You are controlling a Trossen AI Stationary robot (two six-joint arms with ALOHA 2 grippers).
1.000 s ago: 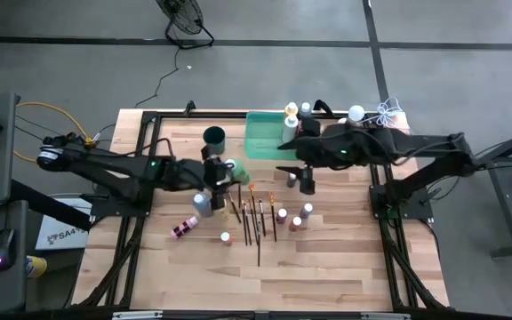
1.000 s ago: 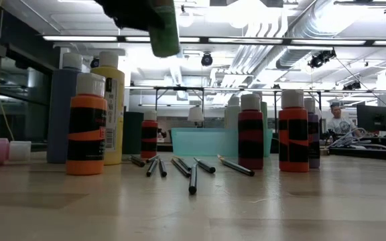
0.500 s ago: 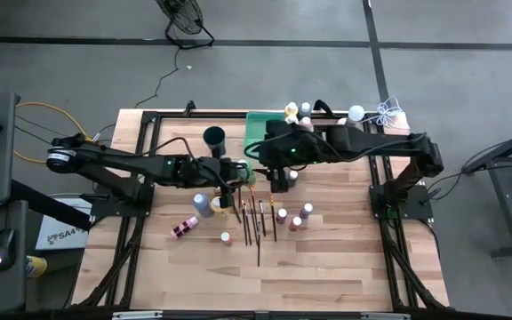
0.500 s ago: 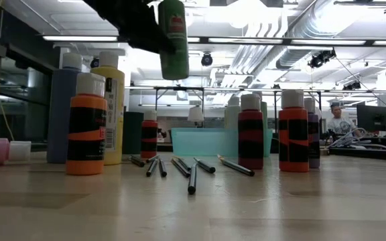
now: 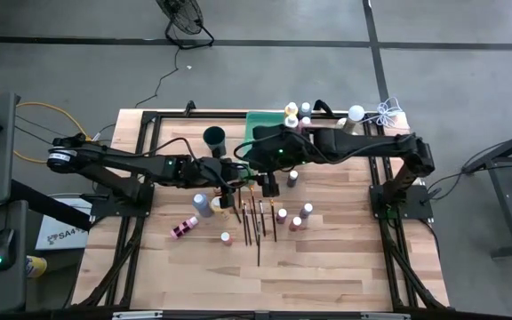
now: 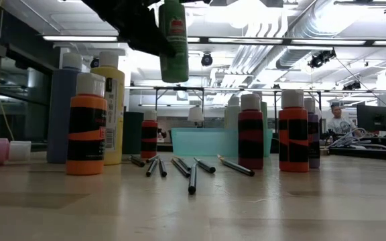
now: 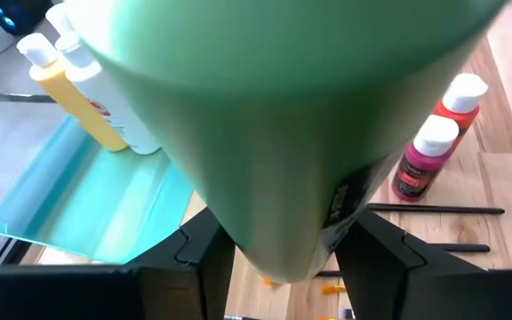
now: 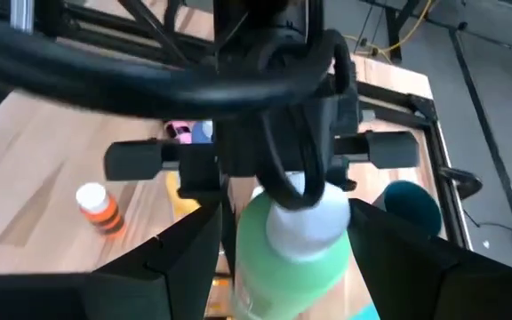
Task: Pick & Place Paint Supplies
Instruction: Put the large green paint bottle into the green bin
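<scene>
Above mid-table, a green bottle [image 6: 173, 41] is held clamped by the left gripper [image 5: 235, 171]; the right gripper [image 5: 268, 187] is spread around it. Most bottles and brushes [image 5: 258, 220] are left unplaced.

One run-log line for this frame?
left claw: shut on green bottle, lifted | right claw: open around bottle's cap end | tray: behind

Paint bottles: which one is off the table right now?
The green bottle. It hangs in the air, held by the left hand, with the right hand open around its white cap. All the other bottles stand or lie on the table.
</scene>
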